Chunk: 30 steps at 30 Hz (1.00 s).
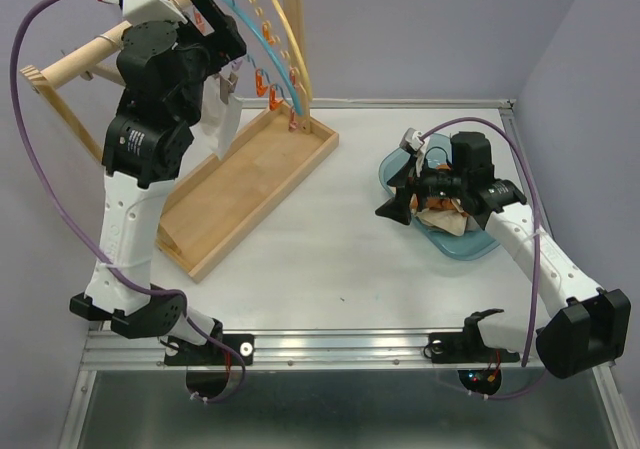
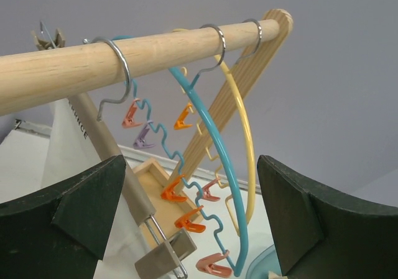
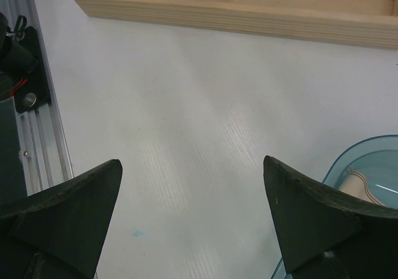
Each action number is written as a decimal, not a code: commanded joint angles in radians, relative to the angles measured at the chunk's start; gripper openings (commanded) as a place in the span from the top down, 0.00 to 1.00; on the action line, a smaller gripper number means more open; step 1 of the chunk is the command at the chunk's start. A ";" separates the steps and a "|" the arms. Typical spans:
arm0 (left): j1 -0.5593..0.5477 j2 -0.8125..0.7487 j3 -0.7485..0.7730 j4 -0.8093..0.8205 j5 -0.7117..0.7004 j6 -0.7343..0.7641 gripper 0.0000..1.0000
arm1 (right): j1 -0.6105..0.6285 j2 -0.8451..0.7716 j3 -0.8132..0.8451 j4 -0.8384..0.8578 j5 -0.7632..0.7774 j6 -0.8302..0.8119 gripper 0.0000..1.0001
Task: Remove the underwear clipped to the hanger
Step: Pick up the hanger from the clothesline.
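Note:
One white underwear [image 1: 224,119] hangs from a beige clip hanger on the wooden rod [image 1: 90,54]. In the left wrist view the white underwear [image 2: 59,145] shows at the left, behind my left finger, with a beige clip [image 2: 165,254] below it. My left gripper [image 1: 226,41] [image 2: 193,195] is raised beside the rod, open and empty, facing the blue hanger [image 2: 208,148] and yellow hanger [image 2: 244,142], whose small clips are bare. Cream and orange underwear [image 1: 445,217] lies in the blue tray [image 1: 480,249]. My right gripper [image 1: 398,191] [image 3: 193,189] hovers open at the tray's left edge.
The rack stands in a long wooden box [image 1: 250,184] [image 3: 249,18] at the left. The blue tray's rim [image 3: 367,158], with cream cloth [image 3: 356,182] inside, shows at the right of the right wrist view. An aluminium rail [image 1: 330,344] runs along the table's near edge.

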 commanded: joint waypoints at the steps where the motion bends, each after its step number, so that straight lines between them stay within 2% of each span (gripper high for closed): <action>1: -0.005 0.004 -0.021 0.021 -0.107 0.038 0.01 | 0.004 -0.027 -0.018 0.045 0.005 0.001 0.00; 9: 0.001 0.057 -0.006 -0.003 -0.179 0.046 0.01 | 0.004 -0.039 -0.023 0.048 0.012 0.001 0.00; 19: 0.070 0.082 -0.032 -0.034 -0.141 0.000 0.04 | 0.006 -0.044 -0.026 0.048 0.012 0.004 0.00; 22: 0.083 0.076 -0.056 -0.028 -0.144 -0.005 0.08 | 0.004 -0.047 -0.031 0.050 0.012 0.004 0.00; 26: 0.093 0.073 -0.084 -0.019 -0.152 -0.007 0.24 | 0.004 -0.046 -0.031 0.050 0.009 0.007 0.00; 30: 0.093 0.070 -0.087 -0.016 -0.161 -0.008 0.31 | 0.004 -0.043 -0.031 0.050 0.009 0.007 0.00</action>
